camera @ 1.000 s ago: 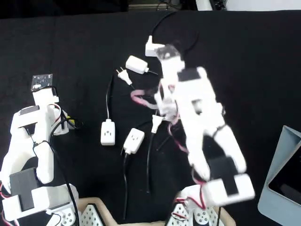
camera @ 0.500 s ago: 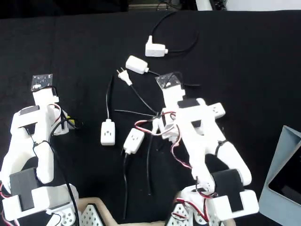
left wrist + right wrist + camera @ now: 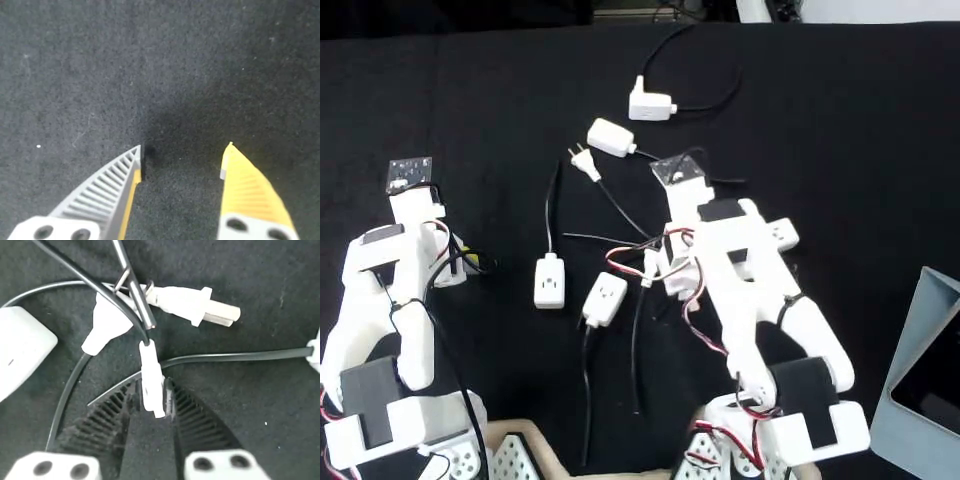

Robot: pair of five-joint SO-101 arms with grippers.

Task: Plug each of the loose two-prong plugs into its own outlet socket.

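High view first: a black-covered counter (image 3: 840, 120) with cords all over the place. The right arm is bent in over the middle of the mess. The right gripper (image 3: 655, 268) sits low there, just beside the angled outlet socket (image 3: 605, 298). A second outlet socket (image 3: 549, 281) lies next to that one on the side toward the left arm, and the two aren't quite touching. Farther back there's a loose plug (image 3: 582, 160) with its prongs showing. Beyond it are a white adapter block (image 3: 610, 137) and another white block (image 3: 650, 103) on black cords, well apart from the sockets.

Right wrist view makes it clear: the right gripper is clamped on a small white plug (image 3: 150, 365). Its fingers (image 3: 195, 415) press on both sides of the body, and a black cord runs off the far end. Another two-prong plug (image 3: 192, 301) lies on the cloth just past it, prongs bare.

Left wrist view: the left gripper (image 3: 182, 150) is spread wide over bare black cloth with nothing between its fingers. That arm is off at its own side of the counter, well apart from all the cords.
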